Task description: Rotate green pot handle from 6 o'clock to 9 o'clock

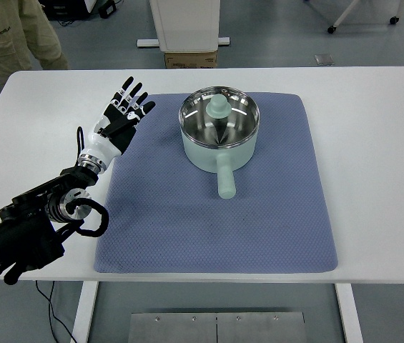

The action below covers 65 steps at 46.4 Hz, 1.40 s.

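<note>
A pale green pot (219,139) with a glass lid and green knob (218,107) stands on the blue-grey mat (187,229), toward its far middle. Its handle (225,176) points toward the near edge, at about 6 o'clock. My left hand (123,114) hovers over the mat's far left corner, well left of the pot, with its fingers spread and holding nothing. The left arm (37,221) reaches in from the lower left. My right arm does not show.
The mat lies on a white table (373,143). A person's legs (16,36) stand beyond the table's far left corner. A white cabinet base and a cardboard box (191,57) sit behind the far edge.
</note>
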Motion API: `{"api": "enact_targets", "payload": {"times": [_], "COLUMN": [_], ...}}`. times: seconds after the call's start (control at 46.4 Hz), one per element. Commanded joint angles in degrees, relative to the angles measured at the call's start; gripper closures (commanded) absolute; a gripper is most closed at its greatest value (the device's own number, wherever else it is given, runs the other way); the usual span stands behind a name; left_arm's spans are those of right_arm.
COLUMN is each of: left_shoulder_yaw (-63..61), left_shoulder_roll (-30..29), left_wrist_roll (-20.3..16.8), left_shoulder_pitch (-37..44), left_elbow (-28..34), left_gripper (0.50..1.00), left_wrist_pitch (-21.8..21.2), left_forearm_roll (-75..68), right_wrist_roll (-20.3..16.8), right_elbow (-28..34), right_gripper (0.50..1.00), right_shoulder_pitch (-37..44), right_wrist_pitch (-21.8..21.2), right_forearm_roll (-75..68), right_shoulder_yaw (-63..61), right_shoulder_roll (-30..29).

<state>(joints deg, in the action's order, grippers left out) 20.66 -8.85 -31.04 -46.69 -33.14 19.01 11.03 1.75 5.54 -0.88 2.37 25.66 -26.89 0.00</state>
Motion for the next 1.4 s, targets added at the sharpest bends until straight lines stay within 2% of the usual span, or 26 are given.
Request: {"api": "enact_targets", "payload": {"times": [0.0,0.237,0.366,0.431,0.689,0.969,1.379], "left_shoulder_yaw": [0.0,0.17,0.26,0.26,2.36,8.87,12.65], "left_shoulder_roll": [-0.02,-0.37,-0.81,-1.16,-4.59,-6.88,-8.81], "left_wrist_roll": [0.01,-0.78,-3.85,-3.96,-3.96,-3.96,-3.96], "left_shoulder_pitch": [-0.07,-0.16,-0.33,-0.33,-0.33,-0.16,-0.25], "left_elbow": [0.01,0.01,-0.17,-0.69,-8.43,-13.09,-18.98], "left_gripper": [0.5,0.5,0.5,0.5,0.5,0.5,0.5], "left_wrist_pitch": [0.15,0.41,0.85,0.85,1.2,1.29,1.38], "left_forearm_roll": [-0.13,-7.33,-11.29,-12.09,-15.42,-28.78,-39.07], "right_wrist_roll": [0.01,0.01,0.01,0.01,0.01,0.01,0.01], "right_elbow": [0.0,0.0,0.0,0.0,0.0,0.0,0.0], "right_gripper": [0.5,0.5,0.5,0.5,0.5,0.5,0.5], "right_shoulder_pitch": [0.0,0.0,0.0,0.0,0.0,0.0,0.0], "right_wrist_pitch": [0.01,0.01,0.01,0.01,0.01,0.01,0.01], "right_forearm_roll": [0.0,0.0,0.0,0.0,0.0,0.0,0.0], "right_shoulder_yaw": [0.0,0.0,0.0,0.0,0.0,-0.18,0.0], "right_shoulder_roll": [0.0,0.0,0.0,0.0,0.0,0.0,0.0]}}
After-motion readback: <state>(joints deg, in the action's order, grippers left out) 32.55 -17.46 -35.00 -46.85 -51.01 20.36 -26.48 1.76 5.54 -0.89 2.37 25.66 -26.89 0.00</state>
